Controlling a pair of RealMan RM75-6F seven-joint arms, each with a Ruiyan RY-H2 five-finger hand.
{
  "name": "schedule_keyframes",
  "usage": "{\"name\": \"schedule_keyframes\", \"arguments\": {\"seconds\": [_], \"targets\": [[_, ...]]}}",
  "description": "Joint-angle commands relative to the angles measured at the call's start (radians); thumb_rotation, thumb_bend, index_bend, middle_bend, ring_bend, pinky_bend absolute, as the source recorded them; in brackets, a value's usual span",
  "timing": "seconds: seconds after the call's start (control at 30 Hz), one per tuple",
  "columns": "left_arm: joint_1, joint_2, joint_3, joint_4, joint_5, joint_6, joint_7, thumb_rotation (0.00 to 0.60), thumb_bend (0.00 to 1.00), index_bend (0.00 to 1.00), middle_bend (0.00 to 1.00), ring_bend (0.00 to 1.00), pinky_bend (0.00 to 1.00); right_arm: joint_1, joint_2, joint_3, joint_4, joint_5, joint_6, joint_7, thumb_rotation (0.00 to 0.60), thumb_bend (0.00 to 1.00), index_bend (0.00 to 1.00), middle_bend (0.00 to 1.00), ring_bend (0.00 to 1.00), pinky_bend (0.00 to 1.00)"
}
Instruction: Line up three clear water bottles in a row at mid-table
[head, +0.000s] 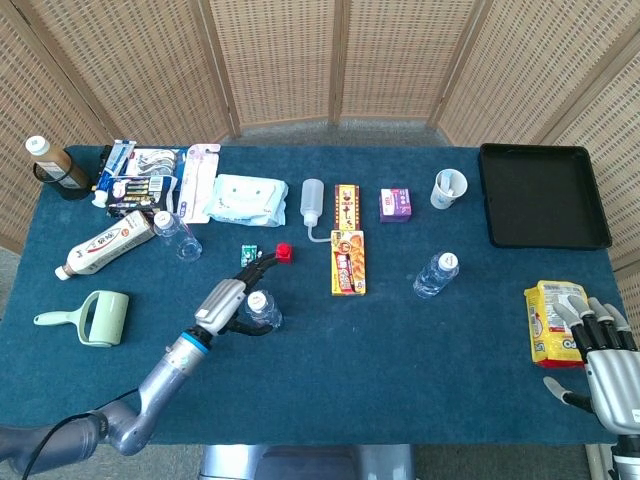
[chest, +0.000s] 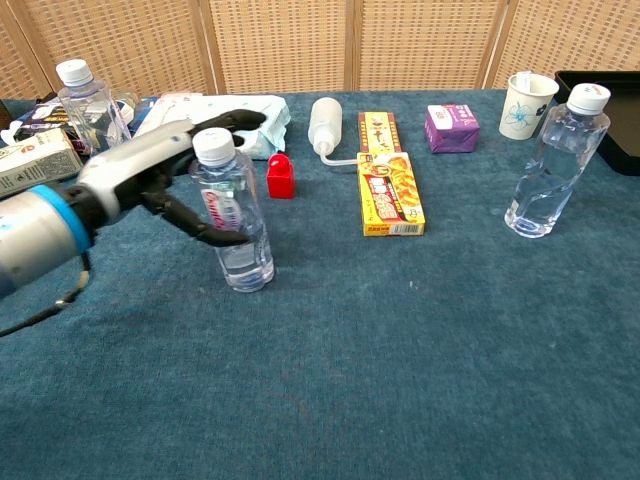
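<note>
standing upright left of the yellow snack box (chest: 391, 192), labelled water bottle (chest: 232, 215): light, slick, crushable. your left robot hand (chest: 165, 175) loosely cups it, fingers spread; take its mid-body.

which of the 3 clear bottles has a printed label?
The water bottle at the left robot hand: red-lettered label. The far-left bottle and the right one look bare.

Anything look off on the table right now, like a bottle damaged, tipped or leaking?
The right-hand water bottle looks undamaged, its body moulded with curves, and it stands upright, capped. No spill shows on the table. The bottle by the left hand stands upright; the far-left bottle looks fine.
</note>
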Motion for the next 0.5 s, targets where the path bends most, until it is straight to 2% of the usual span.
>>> {"name": "schedule_keyframes", "arguments": {"seconds": [0.03,0.17,0.33,0.43,0.5], "targets": [[0.027,0.046,0.024,-0.020,0.024,0.032,-0.041,0.600,0.17,0.00,0.00,0.00,0.17,0.000,0.002,-0.003,0.000,-0.007,0.001,0.005,0.600,0.02,0.13,0.07,0.04,0.04],[0.061,0.113,0.046,-0.051,0.064,0.094,-0.093,0.600,0.16,0.00,0.00,0.00,0.16,-0.001,0.002,-0.007,-0.004,-0.013,-0.001,-0.004,0.600,0.01,0.13,0.07,0.04,0.04],[0.078,0.185,0.075,-0.090,0.101,0.120,-0.110,0.600,0.16,0.00,0.00,0.00,0.15,-0.002,0.002,-0.008,-0.008,-0.014,-0.001,-0.011,0.600,0.02,0.13,0.07,0.04,0.04],[0.095,0.266,0.105,-0.123,0.129,0.136,-0.098,0.600,0.16,0.00,0.00,0.00,0.15,-0.004,0.003,-0.009,-0.011,-0.017,0.003,-0.014,0.600,0.02,0.13,0.07,0.04,0.04],[0.123,0.366,0.149,-0.154,0.174,0.173,-0.122,0.600,0.15,0.00,0.00,0.00,0.15,-0.004,0.001,-0.012,-0.013,-0.020,0.000,-0.018,0.600,0.02,0.13,0.07,0.04,0.04]]}}
